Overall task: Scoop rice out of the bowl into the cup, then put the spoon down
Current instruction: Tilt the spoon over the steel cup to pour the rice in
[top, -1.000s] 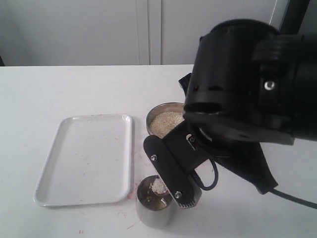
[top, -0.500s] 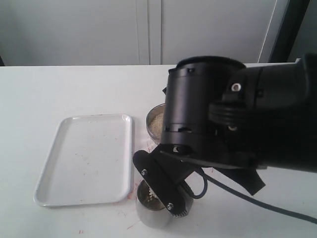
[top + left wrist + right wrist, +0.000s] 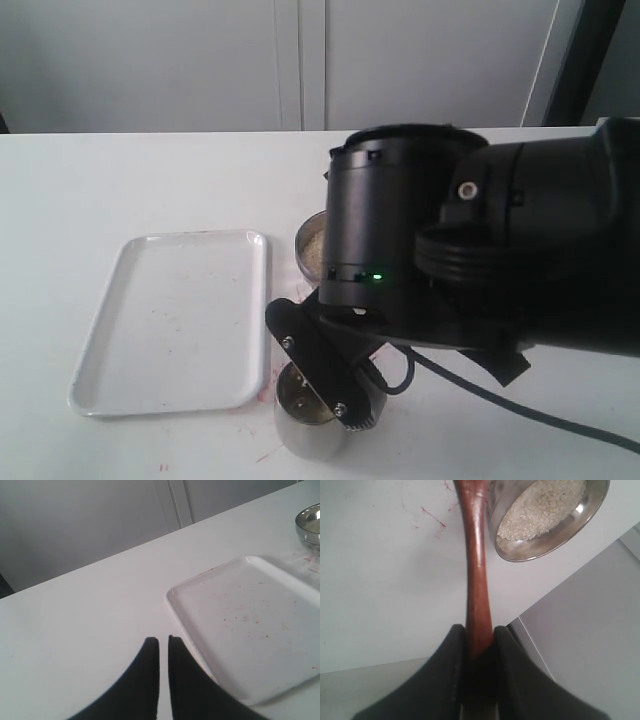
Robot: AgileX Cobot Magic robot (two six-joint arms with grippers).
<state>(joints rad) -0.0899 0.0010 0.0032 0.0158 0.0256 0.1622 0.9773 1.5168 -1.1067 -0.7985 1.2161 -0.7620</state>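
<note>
My right gripper (image 3: 325, 375) hangs over the steel cup (image 3: 300, 425) at the table's front edge and covers most of its mouth. It is shut on the slim handle of the reddish-brown wooden spoon (image 3: 476, 575), clamped between the fingers of the right gripper (image 3: 479, 627); the spoon's head is out of view. The steel bowl (image 3: 580, 517) holds pale rice (image 3: 542, 507) beside the handle. In the exterior view the bowl (image 3: 303, 240) shows only a sliver behind the arm. My left gripper (image 3: 163, 639) is slightly open and empty, above bare table beside the tray.
A white rectangular tray (image 3: 175, 320) lies left of the cup and bowl; the left wrist view shows the tray (image 3: 250, 620) and the bowl's rim (image 3: 310, 522) beyond it. The bulky right arm (image 3: 480, 260) fills the right half. Red specks mark the table near the cup.
The right arm has swung left and lower, hiding most of the bowl. The gripper now covers part of the cup's mouth, and the rice heap seen over the cup a second ago is hidden.
</note>
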